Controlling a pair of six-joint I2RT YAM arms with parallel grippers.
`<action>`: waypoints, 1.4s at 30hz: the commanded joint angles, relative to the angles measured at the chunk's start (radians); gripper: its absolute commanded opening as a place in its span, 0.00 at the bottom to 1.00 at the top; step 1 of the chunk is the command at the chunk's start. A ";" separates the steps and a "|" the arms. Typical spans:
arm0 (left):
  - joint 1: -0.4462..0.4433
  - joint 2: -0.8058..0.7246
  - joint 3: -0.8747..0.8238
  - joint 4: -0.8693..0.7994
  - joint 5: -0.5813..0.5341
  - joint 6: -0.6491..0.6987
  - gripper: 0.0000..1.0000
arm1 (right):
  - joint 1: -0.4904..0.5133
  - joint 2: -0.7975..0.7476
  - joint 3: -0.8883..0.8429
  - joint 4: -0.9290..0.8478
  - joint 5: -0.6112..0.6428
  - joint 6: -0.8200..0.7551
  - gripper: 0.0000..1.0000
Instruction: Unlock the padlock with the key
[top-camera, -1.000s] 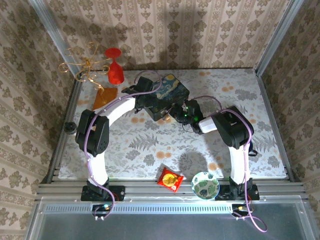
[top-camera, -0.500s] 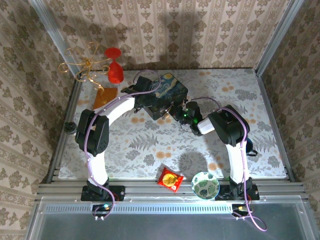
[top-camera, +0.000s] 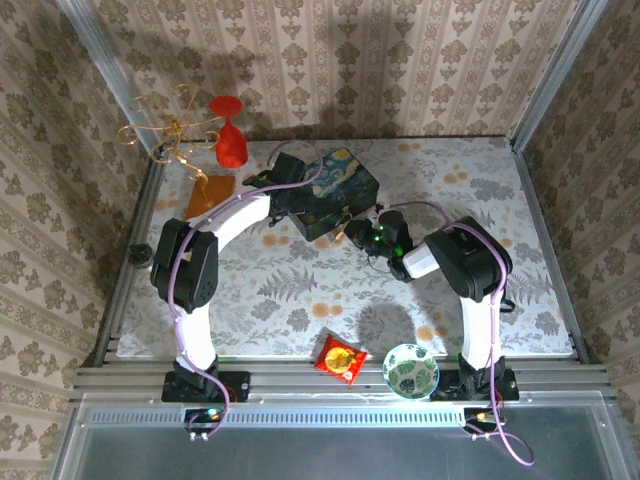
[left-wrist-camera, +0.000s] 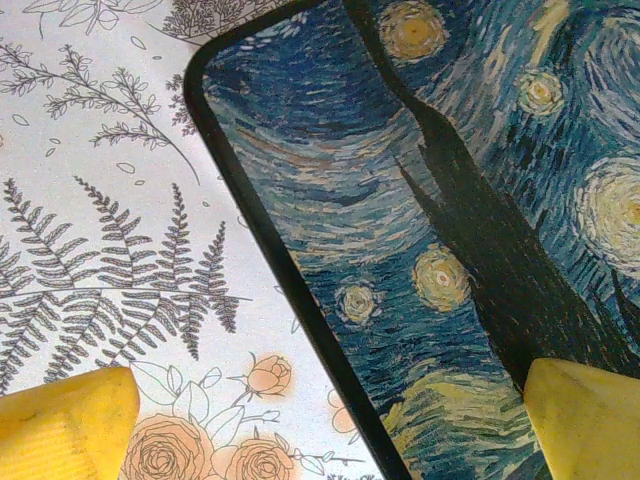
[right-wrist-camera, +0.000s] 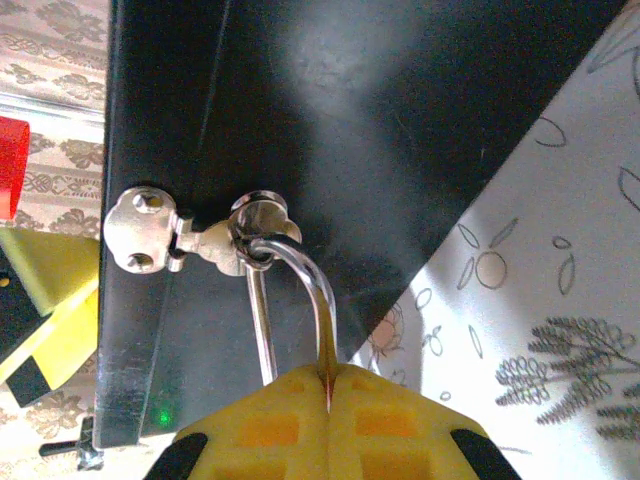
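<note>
The padlock's thin silvery shackle (right-wrist-camera: 300, 268) hangs through the metal hasp (right-wrist-camera: 150, 230) on the dark side of the blue painted box (top-camera: 340, 188). My right gripper (right-wrist-camera: 328, 375) is shut, its yellow fingers (right-wrist-camera: 400, 420) pressed together on one leg of the shackle. They hide the padlock's brass body. The key is hidden. In the top view my right gripper (top-camera: 358, 229) sits at the box's near right corner. My left gripper (left-wrist-camera: 325, 430) is open, straddling the box's black edge from above, with one fingertip (left-wrist-camera: 60, 425) over the tablecloth and the other over the lid.
A red goblet (top-camera: 231, 140) and a gold wire stand (top-camera: 170, 125) are at the back left, with an orange sheet (top-camera: 210, 195) beside them. A red snack packet (top-camera: 340, 358) and a green patterned bowl (top-camera: 410, 370) lie at the table's near edge.
My right gripper's fingers have closed fully at the box's corner, and its forearm has shifted slightly. The left arm has not moved.
</note>
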 joint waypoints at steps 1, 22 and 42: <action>0.006 0.008 -0.031 -0.071 -0.002 0.000 1.00 | 0.007 -0.037 -0.017 -0.085 0.038 -0.044 0.00; 0.008 0.004 -0.029 -0.069 0.010 -0.006 1.00 | 0.046 -0.092 0.105 -0.455 0.072 -0.217 0.40; 0.008 -0.011 -0.030 -0.069 0.002 -0.011 1.00 | 0.031 -0.145 0.010 -0.389 0.025 -0.246 0.05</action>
